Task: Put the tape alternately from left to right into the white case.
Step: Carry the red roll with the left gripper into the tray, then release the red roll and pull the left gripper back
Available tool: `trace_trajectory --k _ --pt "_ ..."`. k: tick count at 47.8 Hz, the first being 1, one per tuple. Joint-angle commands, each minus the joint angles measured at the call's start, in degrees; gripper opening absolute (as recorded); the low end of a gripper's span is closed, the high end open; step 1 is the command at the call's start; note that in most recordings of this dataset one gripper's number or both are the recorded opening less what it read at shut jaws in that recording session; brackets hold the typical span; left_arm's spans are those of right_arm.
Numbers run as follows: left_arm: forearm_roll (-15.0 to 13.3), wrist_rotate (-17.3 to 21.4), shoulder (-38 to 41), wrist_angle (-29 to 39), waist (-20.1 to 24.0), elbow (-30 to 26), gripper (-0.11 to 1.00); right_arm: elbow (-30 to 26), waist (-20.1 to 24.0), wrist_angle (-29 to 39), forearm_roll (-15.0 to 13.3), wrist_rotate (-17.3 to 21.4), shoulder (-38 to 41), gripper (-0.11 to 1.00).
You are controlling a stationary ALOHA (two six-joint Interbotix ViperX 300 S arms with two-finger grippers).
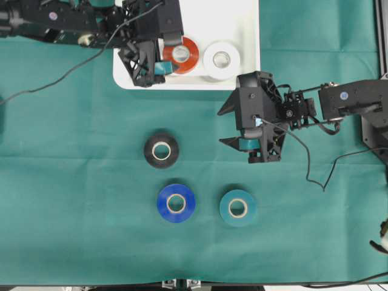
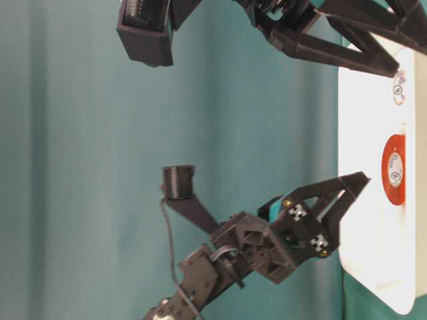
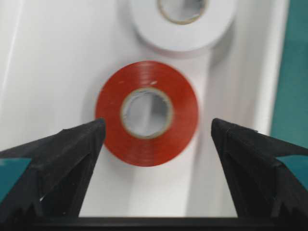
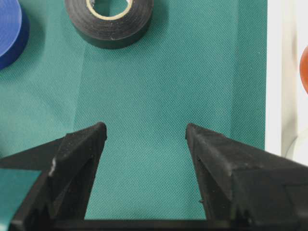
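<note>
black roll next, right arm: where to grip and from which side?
Judgement: come straight down from above. The black roll lies flat on the green cloth, core hole up, clear of the blue roll. Straddle its outer wall across the full width; the right gripper is open, empty, and looks wide enough.

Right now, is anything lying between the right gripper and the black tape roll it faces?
Nothing visible. In the right wrist view only bare green cloth lies between the open right gripper and the black roll. The blue roll sits off to one side, clear of that line.
</note>
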Motion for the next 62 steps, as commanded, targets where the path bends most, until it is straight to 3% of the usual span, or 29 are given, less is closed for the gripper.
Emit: trace_trajectory --k 1,43,62 --pt "0.0 0.1 -3.3 -0.3 -1.8 0.0 0.69 -0.4 0.3 -0.5 0.0 0.1 -0.4 0.74" --pt "-0.2 -1.2 -6.9 -0.1 -16.1 6.5 0.69 0.2 0.5 -2.5 0.0 0.1 -0.4 0.74" --pt "-0.2 -5.1 -10.1 -0.2 -17.1 11.6 0.69 0.7 0.7 -2.8 0.0 0.1 -0.5 0.74"
